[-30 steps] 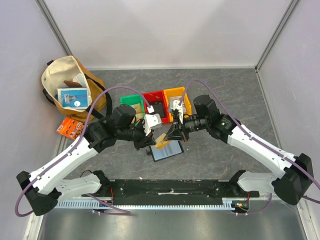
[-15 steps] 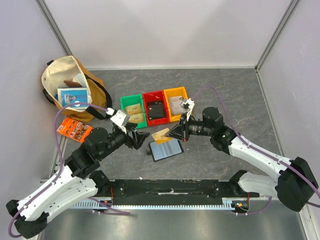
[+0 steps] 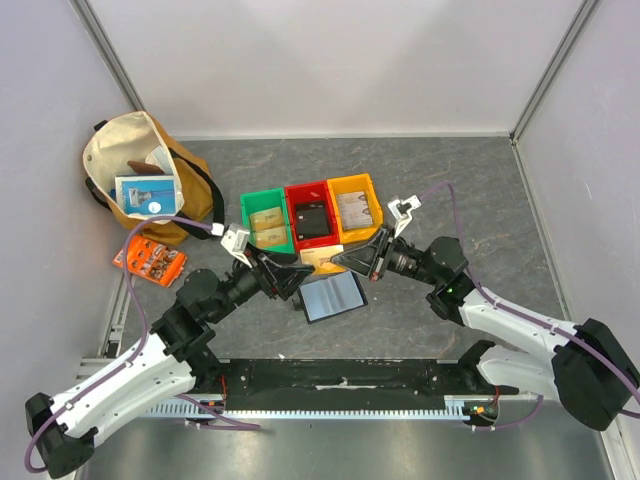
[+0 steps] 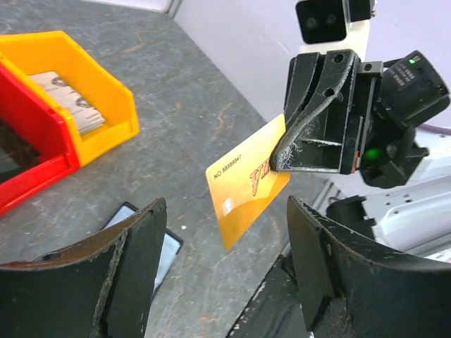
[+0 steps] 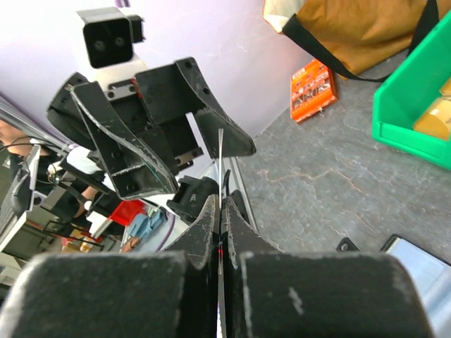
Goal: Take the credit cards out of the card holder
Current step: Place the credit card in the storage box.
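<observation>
**Right hand (image 3: 346, 263) pinches card (image 4: 246, 184) above open holder (image 3: 333, 297)**

Right hand's fingers are pressed together on one short end of the yellow card. The left hand (image 3: 290, 278) faces it with fingers spread, holding nothing.

The green bin (image 3: 246, 215) holds tan cards, the red bin (image 3: 305, 186) a flat black item, and the yellow bin (image 3: 350, 180) grey printed cards. The bag (image 3: 125, 135) by the left wall holds a blue-and-white pack.

The surface (image 3: 450, 180) lies bare right of the bins and beyond them, up to the walls.

The holder lies open on the surface just in front of the bins, under both hands. Its shiny panels face up, and its long axis runs left to right with the right end slightly farther back. The card's long axis points from the right hand toward the left hand, its free end about level.
</observation>
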Controlling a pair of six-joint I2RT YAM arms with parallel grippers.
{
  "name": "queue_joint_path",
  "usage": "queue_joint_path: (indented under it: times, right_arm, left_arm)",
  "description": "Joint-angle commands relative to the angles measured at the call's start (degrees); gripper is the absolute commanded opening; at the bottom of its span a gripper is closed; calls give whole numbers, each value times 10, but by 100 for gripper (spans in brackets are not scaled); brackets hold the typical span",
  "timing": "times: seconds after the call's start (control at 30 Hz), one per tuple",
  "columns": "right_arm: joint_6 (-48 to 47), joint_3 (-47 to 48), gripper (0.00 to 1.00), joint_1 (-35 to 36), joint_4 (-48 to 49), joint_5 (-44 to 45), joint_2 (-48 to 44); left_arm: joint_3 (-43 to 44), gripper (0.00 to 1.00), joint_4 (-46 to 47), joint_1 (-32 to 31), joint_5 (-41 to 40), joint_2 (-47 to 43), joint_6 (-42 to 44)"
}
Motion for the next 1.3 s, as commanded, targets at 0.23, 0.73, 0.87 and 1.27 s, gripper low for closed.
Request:
queue_joint_path:
  times: [0.23, 0.73, 0.87, 1.27]
  right_arm:
    - [58, -21, 0, -2, 118, 5, 6]
    - [-85, 10, 80, -23, -126, 55, -57]
    - [-177, 42, 98, -24, -277, 143, -125]
    - [-248, 45, 98, -24, -429, 375, -276]
  left_arm:
    - [-37, 53, 133, 1, 55, 23, -101]
    - [53, 2, -108, 18, -123, 17, -65]
    - [92, 2, -194, 60, -158, 38, -46]
    - [140, 2, -198, 266, -32, 198, -9]
